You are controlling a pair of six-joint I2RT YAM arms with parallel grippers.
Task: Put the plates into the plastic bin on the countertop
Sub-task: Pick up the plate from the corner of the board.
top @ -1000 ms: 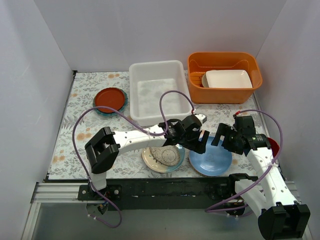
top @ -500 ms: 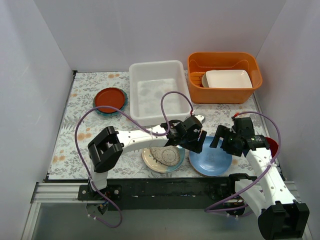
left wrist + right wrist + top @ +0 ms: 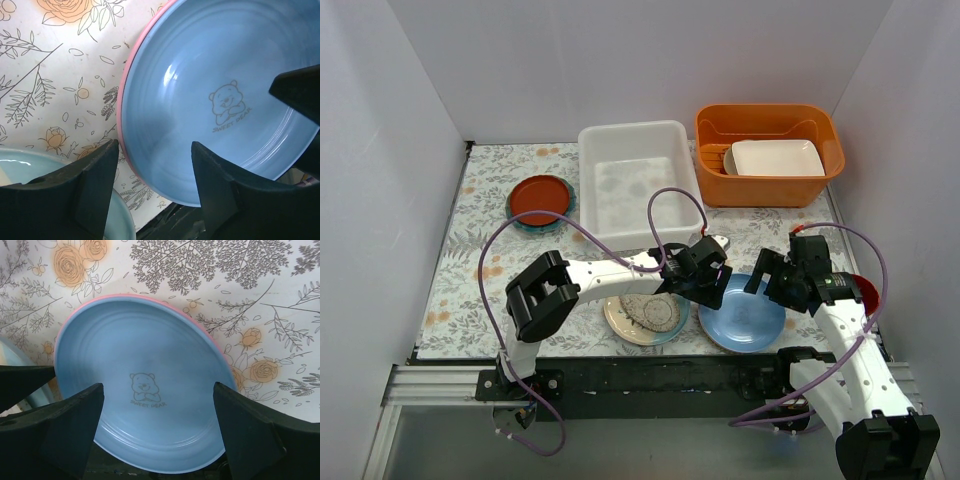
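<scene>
Beneath the blue plate (image 3: 150,340), a pink plate (image 3: 120,115) shows only rim. Above, left gripper (image 3: 155,160) and right gripper (image 3: 157,395) hang unclenched.

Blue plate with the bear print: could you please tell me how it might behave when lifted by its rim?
The blue plate looks rigid and glossy, so it should hold its shape but may slip in a pinch. It rests on a pink plate, which might shift along with it. Being shallow and flat, it probably won't roll.
</scene>
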